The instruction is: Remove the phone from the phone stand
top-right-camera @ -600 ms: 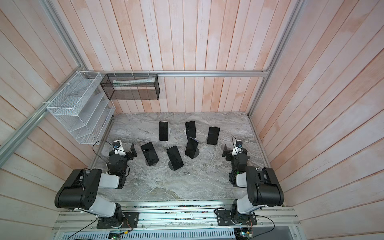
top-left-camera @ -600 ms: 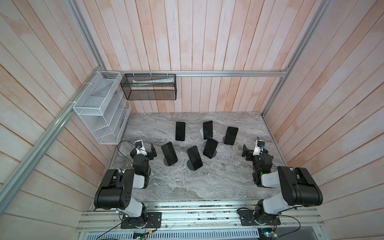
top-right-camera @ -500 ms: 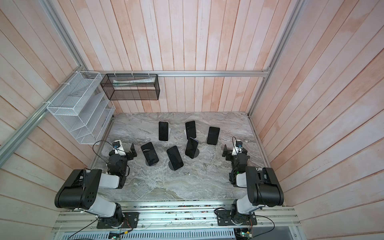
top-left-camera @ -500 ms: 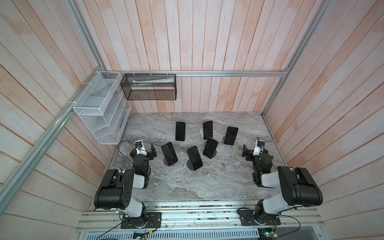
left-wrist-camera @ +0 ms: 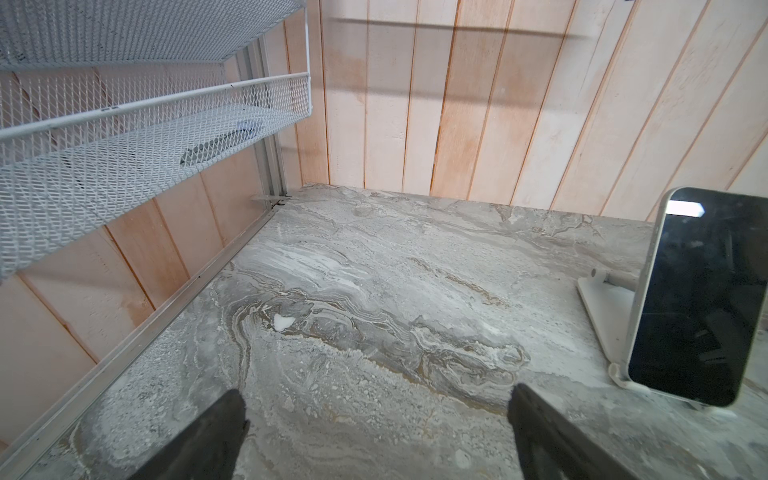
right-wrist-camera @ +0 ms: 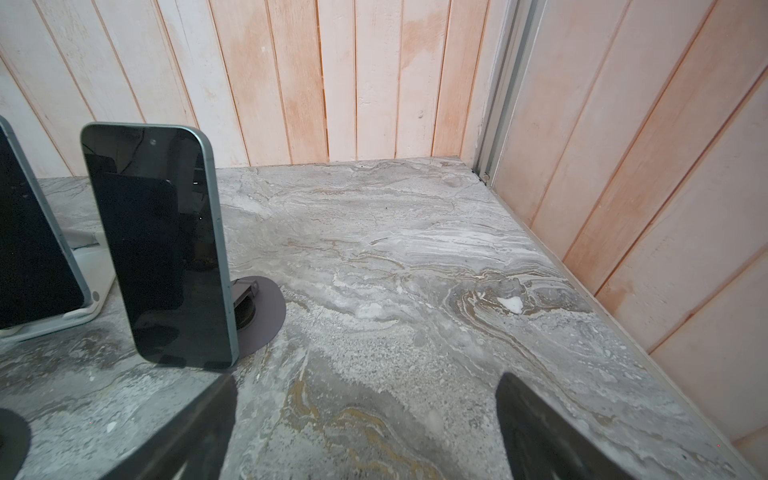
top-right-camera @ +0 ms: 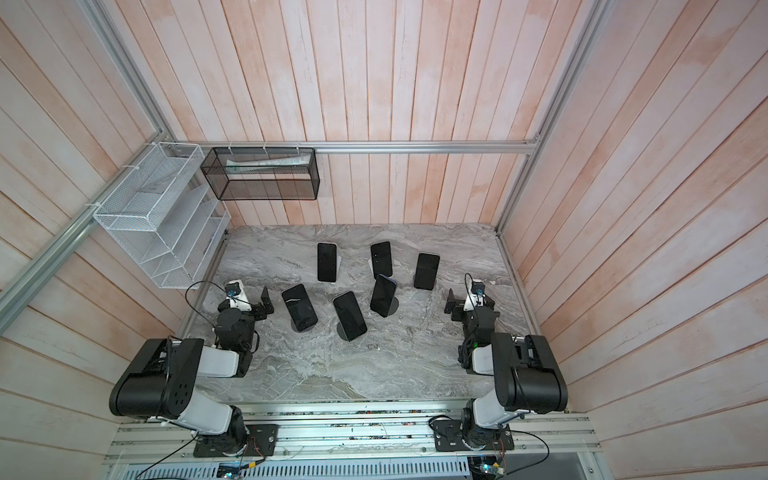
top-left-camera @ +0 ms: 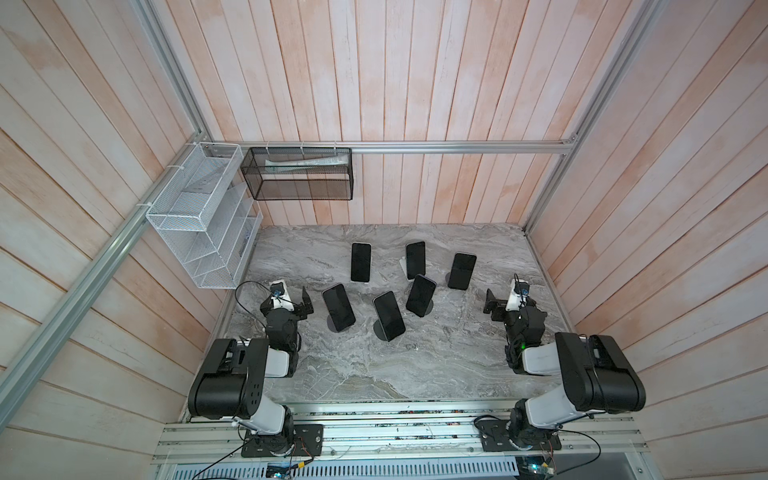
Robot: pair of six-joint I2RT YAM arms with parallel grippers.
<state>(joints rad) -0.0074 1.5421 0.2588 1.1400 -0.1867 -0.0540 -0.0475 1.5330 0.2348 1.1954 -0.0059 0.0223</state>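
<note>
Right wrist view: right gripper (right-wrist-camera: 365, 380), jaws apart and empty, near a propped phone (right-wrist-camera: 162, 245).
Left gripper (left-wrist-camera: 376, 390) likewise spread; best, I think, to pinch the phone's long edges and lift it off the stand (right-wrist-camera: 266, 320).

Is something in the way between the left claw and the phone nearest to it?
Nothing visible. Only bare marble table lies between the open left claw and that phone, which leans on its dark round stand.
</note>
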